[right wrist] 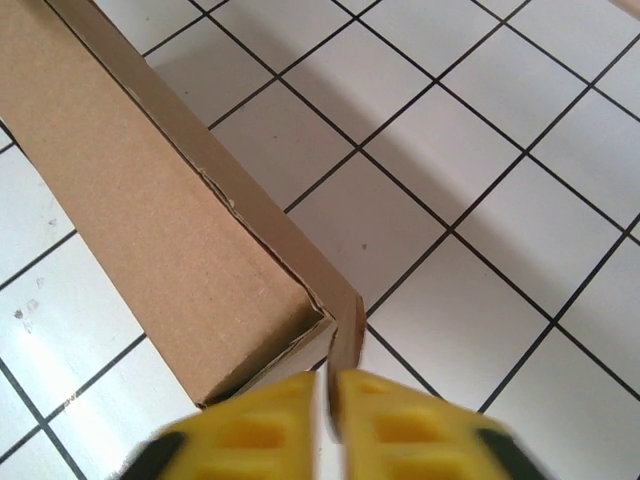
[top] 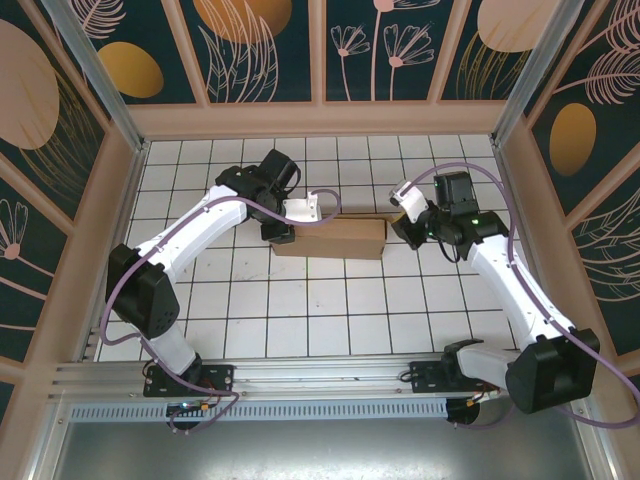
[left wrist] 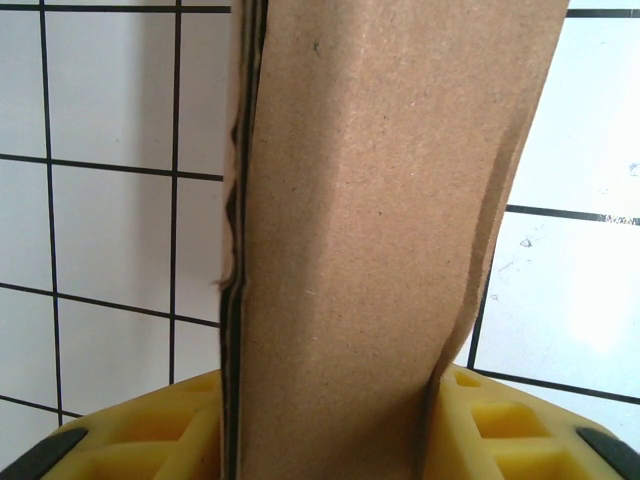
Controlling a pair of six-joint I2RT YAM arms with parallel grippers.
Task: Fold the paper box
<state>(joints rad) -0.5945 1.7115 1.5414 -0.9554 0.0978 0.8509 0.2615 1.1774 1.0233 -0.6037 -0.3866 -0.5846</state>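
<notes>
The paper box (top: 330, 238) is a long, plain brown carton lying across the middle of the tiled floor. My left gripper (top: 283, 232) is at its left end. In the left wrist view the cardboard (left wrist: 380, 200) runs straight between the yellow fingers (left wrist: 520, 420), which press on both of its sides. My right gripper (top: 400, 228) is at the box's right end. In the right wrist view the box (right wrist: 150, 210) shows its closed top, and a narrow end flap (right wrist: 345, 330) sticks out from the corner. The right gripper (right wrist: 327, 410) is shut on that flap.
The floor is white tile with a black grid (top: 300, 300), walled by wooden-framed panels (top: 320, 115) at the back and both sides. A metal rail (top: 300, 375) with both arm bases runs along the near edge.
</notes>
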